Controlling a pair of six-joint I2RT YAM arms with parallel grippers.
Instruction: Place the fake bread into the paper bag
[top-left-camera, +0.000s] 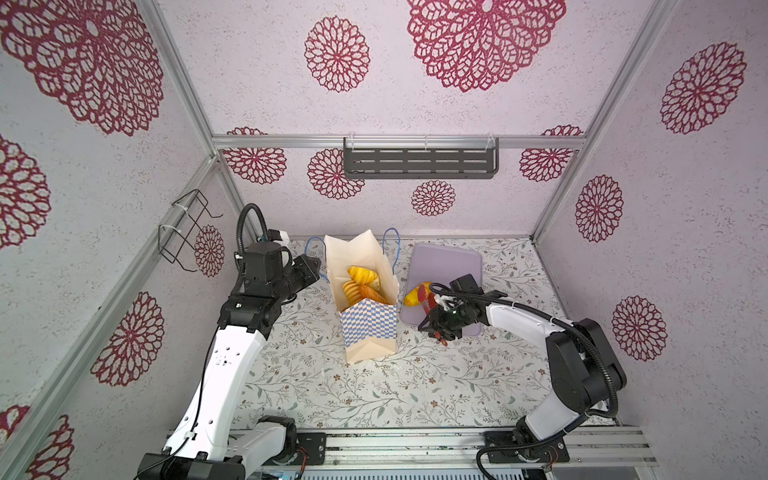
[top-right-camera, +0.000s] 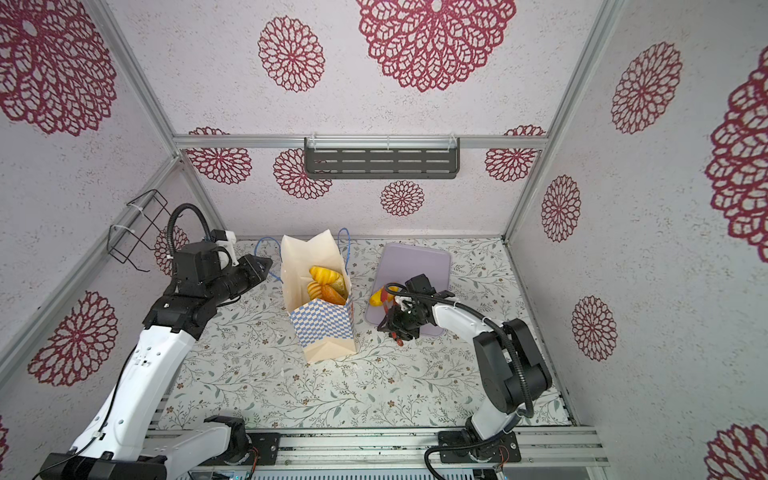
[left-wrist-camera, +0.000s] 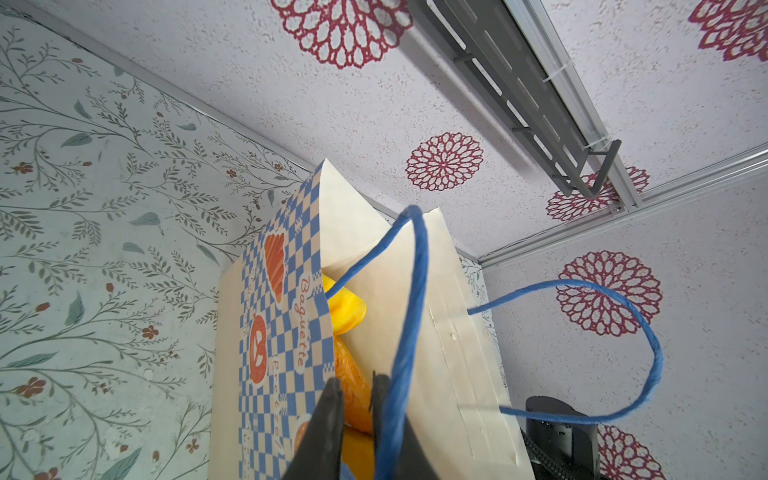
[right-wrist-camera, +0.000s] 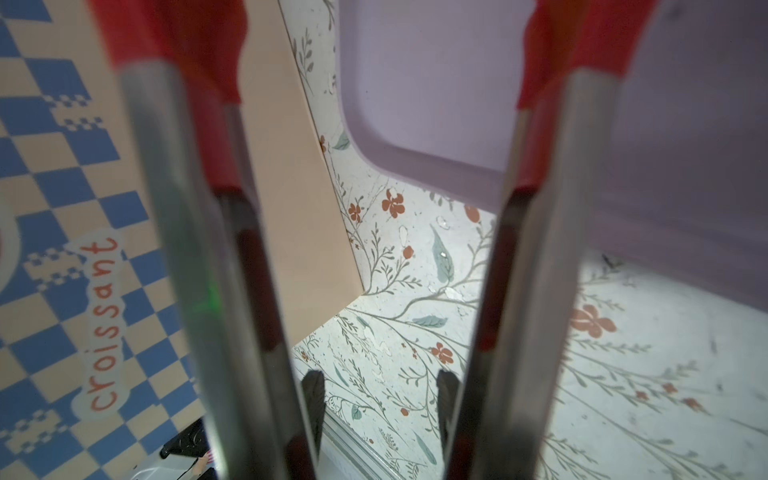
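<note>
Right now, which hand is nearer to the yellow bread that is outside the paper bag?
Right. The right hand is close beside that yellow bread, and its tongs reach it. The left hand is on the other side of the paper bag, by its rim.

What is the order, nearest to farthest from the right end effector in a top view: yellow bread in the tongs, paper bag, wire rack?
1. Yellow bread, in the tongs the right end effector holds.
2. Paper bag, to its left, mid-table.
3. Wire rack, on the left wall.
</note>
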